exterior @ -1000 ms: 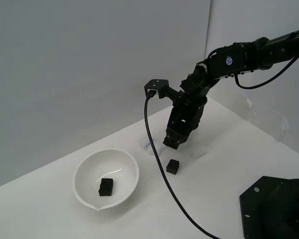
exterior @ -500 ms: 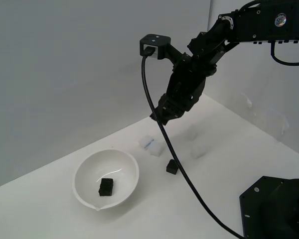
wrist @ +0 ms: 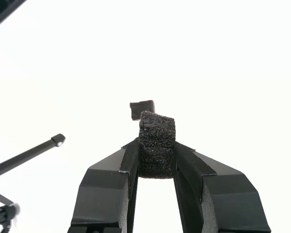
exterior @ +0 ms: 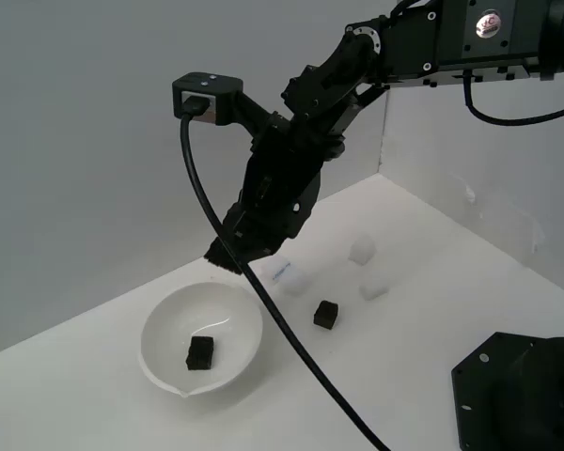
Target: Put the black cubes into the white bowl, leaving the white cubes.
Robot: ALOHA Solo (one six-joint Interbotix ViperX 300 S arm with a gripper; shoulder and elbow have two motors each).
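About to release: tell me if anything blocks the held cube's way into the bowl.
Nothing visible does. The gripper holds a black cube just above the white bowl's far rim; inside lies only another black cube.

A: What did the wrist camera catch?

B: The gripper point(wrist: 156, 158) was clamped on a black cube point(wrist: 156, 144), its two fingers point(wrist: 109, 187) pressing the cube's opposite sides. The cube's rough, foamy top stood proud of the fingertips.

A: Anything past it?

B: A second black cube point(wrist: 141, 109), just beyond the held one at about eleven o'clock, looking smaller. Everything around it was washed out white.

A: And the edges?

B: A thin dark rod point(wrist: 26, 158) slanted in at nine o'clock; I couldn't identify it.
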